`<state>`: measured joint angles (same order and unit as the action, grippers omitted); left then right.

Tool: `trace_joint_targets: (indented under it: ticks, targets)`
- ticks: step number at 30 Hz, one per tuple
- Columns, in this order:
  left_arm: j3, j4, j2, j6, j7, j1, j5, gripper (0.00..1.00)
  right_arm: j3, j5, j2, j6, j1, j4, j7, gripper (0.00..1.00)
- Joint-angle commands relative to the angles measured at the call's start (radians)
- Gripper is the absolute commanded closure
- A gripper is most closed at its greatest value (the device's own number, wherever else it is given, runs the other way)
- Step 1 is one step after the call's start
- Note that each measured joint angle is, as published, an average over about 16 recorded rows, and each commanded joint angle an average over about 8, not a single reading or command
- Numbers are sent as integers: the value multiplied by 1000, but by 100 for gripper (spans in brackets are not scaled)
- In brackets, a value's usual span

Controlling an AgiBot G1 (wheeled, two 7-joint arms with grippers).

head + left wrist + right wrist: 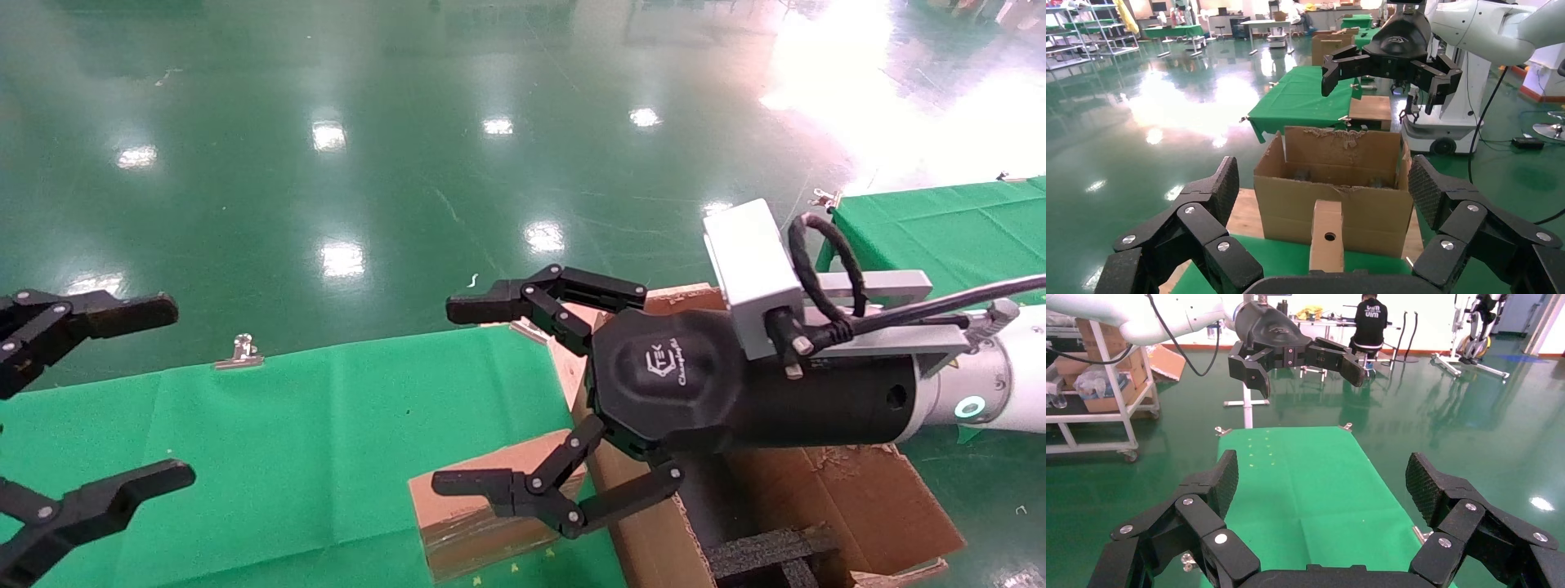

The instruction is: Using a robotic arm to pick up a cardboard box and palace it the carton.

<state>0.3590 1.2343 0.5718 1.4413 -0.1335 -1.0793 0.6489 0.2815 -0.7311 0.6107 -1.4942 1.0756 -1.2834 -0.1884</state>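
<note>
Glossy floor (409, 163), matt cloth table cover (286, 441), rough corrugated carton (866, 498)

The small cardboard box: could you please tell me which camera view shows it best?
The head view: the cardboard box lies on the green cloth beside the carton, partly behind the right gripper. The left wrist view shows only its narrow holed end; the right wrist view misses it.

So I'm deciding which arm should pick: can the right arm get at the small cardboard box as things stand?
Probably yes. The right gripper hangs open above the green table, and the small box lies just below its lower finger, beside the big carton. Nothing sits on top of the box.
</note>
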Motion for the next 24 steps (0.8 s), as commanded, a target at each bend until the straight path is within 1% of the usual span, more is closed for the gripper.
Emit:
trace_joint_targets:
  ticks: [1,12,13,20,21,24]
  targets:
    - [0,0,0,0,0,0,0,0,0,0,0,0,0,0,0,0]
    - [0,0,0,0,0,0,0,1,0,0,0,0,0,0,0,0]
    - [0,0,0,0,0,0,0,7,0,0,0,0,0,0,0,0]
    - [0,0,0,0,0,0,0,94,0,0,0,0,0,0,0,0]
    - [0,0,0,0,0,0,0,100,0,0,0,0,0,0,0,0]
    - [0,0,0,0,0,0,0,100,0,-1,0,0,0,0,1,0]
